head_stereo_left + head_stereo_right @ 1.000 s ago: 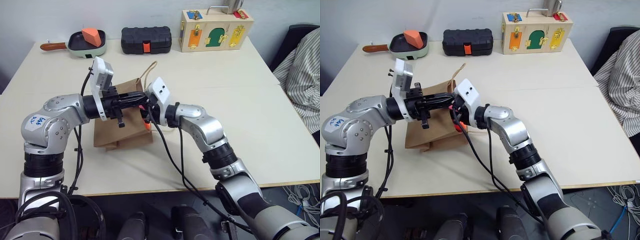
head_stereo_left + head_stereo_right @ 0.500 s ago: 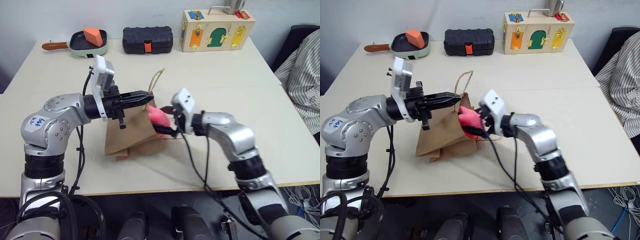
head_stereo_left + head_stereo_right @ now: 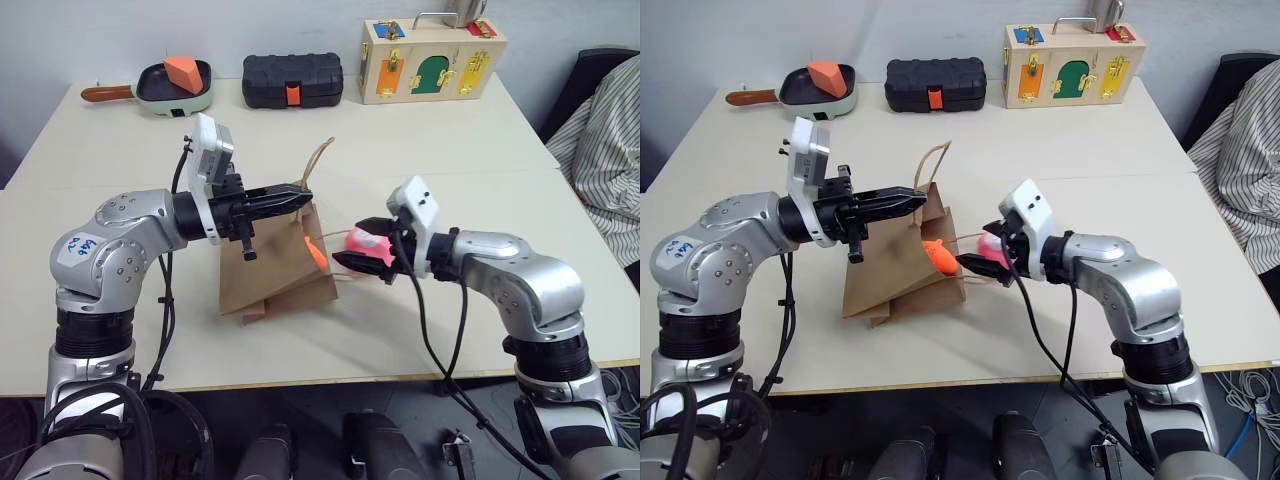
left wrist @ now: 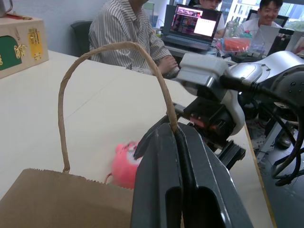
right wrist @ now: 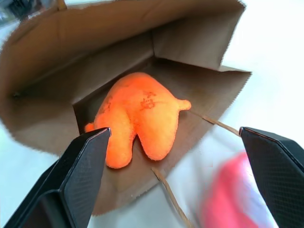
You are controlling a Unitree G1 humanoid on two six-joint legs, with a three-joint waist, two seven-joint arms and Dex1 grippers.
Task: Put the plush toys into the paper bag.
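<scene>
Brown paper bag (image 3: 902,270) handle pinched in left jaws (image 3: 912,193); right jaws (image 3: 980,257) spread wide, empty.

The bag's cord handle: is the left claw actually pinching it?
Touching. In the left wrist view the left gripper is shut on the paper bag handle.

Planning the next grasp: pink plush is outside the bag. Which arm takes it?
Right. The right gripper hangs open beside the pink plush; the left gripper is shut on the paper bag handle.
</scene>
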